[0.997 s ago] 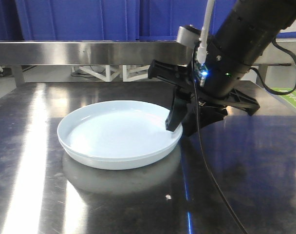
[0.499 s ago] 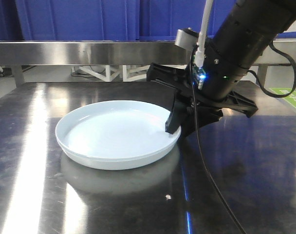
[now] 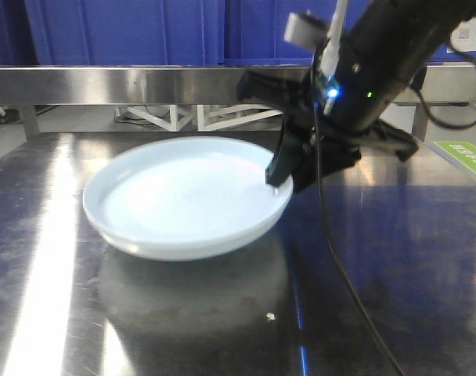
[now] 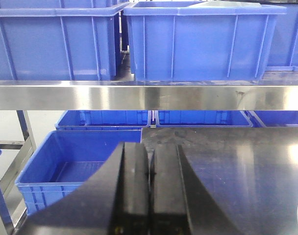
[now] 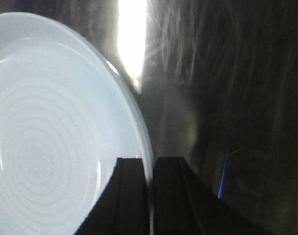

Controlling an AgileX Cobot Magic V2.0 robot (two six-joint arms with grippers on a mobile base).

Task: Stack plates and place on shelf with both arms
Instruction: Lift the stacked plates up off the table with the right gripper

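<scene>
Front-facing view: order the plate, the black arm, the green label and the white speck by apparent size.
1. Plate and right arm: similar, arm cropped, so unranked.
2. Green label, cut by the frame edge.
3. White speck.

The plate (image 3: 183,200) lay left of centre over the desk (image 3: 394,258), the right pincer (image 3: 283,184) astride its right rim; behind them ran a shelf (image 3: 128,84) with bins (image 3: 120,31) standing on it.
</scene>
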